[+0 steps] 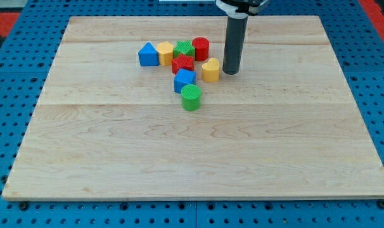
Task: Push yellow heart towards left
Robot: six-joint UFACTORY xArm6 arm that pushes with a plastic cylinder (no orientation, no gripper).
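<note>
The yellow heart (211,69) lies at the right end of a cluster of blocks on the wooden board (198,158), in the upper middle of the view. My tip (230,72) stands just to the right of the heart, nearly touching it. The dark rod rises straight up out of the view's top. Left of the heart lies a red star-shaped block (182,63), and above it a red cylinder (200,48).
The cluster also holds a blue triangle (148,54), a second yellow block (165,52), a green star (184,47), a blue cube (184,80) and a green cylinder (191,98). A blue pegboard surface (14,76) surrounds the board.
</note>
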